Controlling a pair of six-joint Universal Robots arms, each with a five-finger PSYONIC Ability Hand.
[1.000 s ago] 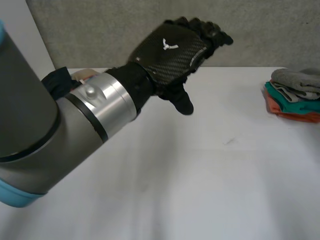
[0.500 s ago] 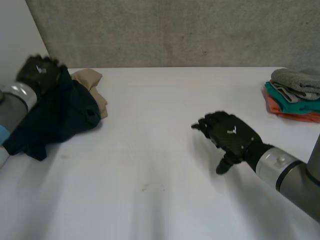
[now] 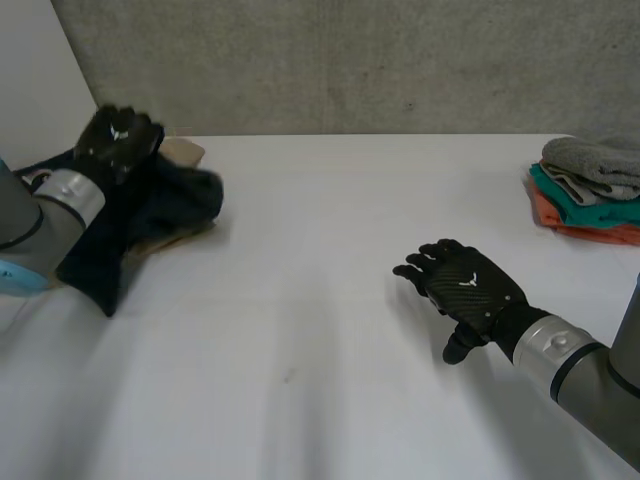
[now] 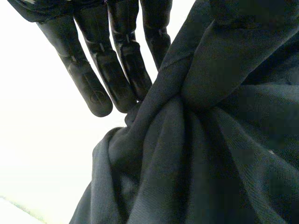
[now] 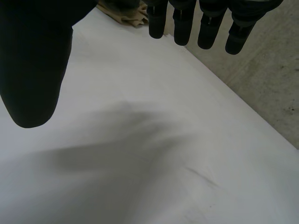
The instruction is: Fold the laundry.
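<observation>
The left hand (image 3: pixel 118 140) pinches a bunched dark garment (image 3: pixel 175 195) between thumb and fingers, at the worktop's (image 3: pixel 320 230) ten o'clock (a tan cloth (image 3: pixel 182 152) peeks out beside it). The right hand (image 3: pixel 465 288), fingers relaxed and empty, hovers at four o'clock. A folded stack (image 3: pixel 590 190) sits at two.

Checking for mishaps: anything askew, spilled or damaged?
Nothing damaged or spilled. The dark navy garment is bunched in the left hand over a crumpled beige cloth; the folded stack of grey, teal and orange cloths sits neat.
</observation>
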